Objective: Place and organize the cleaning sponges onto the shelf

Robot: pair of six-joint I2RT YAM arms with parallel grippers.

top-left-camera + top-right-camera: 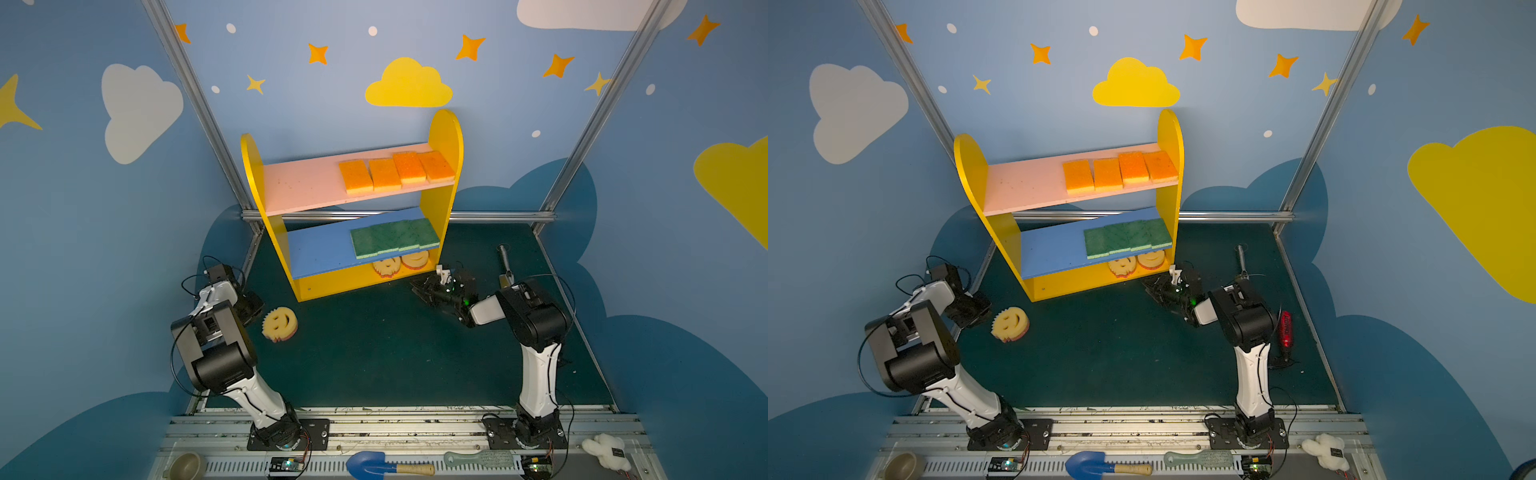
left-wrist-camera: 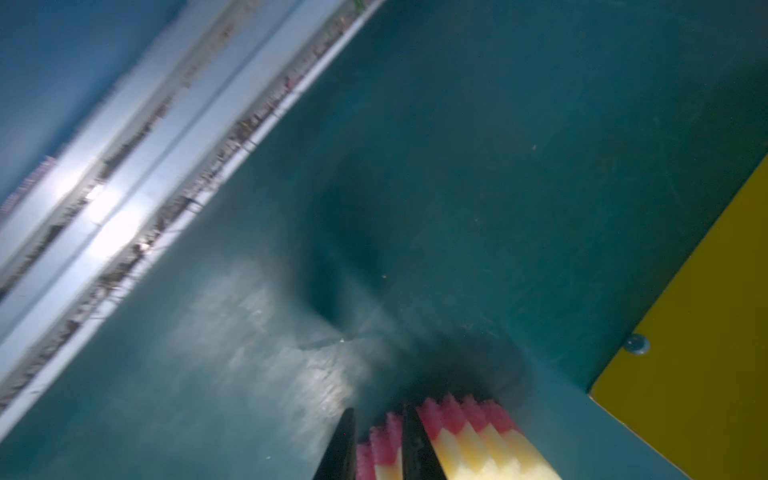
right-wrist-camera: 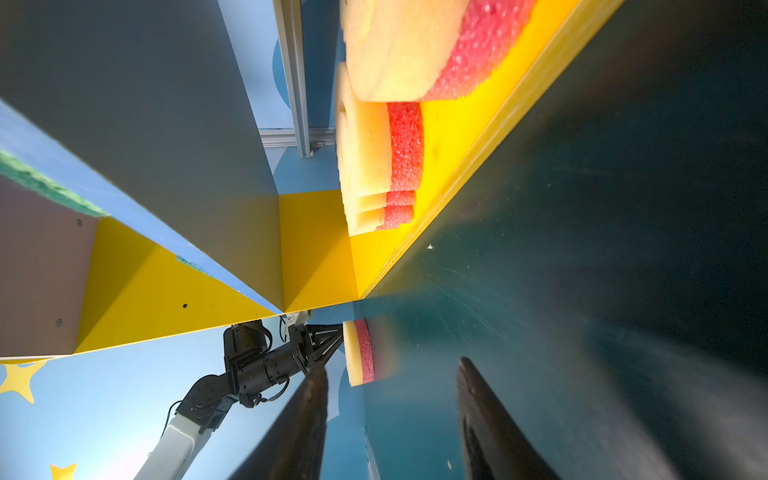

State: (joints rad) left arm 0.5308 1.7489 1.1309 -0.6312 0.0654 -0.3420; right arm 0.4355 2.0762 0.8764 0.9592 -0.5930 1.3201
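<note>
The shelf (image 1: 446, 137) holds several orange-topped sponges (image 1: 395, 170) on its pink board and several green-topped sponges (image 1: 395, 239) on the blue board. Two smiley sponges (image 1: 401, 264) lie on its yellow base. A third smiley sponge (image 1: 279, 323) lies on the mat left of the shelf. My left gripper (image 1: 258, 309) is at that sponge's left edge. In the left wrist view, my left gripper (image 2: 379, 411) is shut on its toothed rim (image 2: 384, 444). My right gripper (image 1: 419, 289) hangs low by the shelf's right foot. In the right wrist view, my right gripper (image 3: 392, 374) is open and empty.
Along the front rail lie a bowl (image 1: 187, 465), a blue shovel (image 1: 365, 463), a green brush (image 1: 478, 459) and a white fluffy toy (image 1: 604, 451). A metal tool (image 1: 505, 259) and a red object (image 1: 1285, 328) lie on the mat at the right.
</note>
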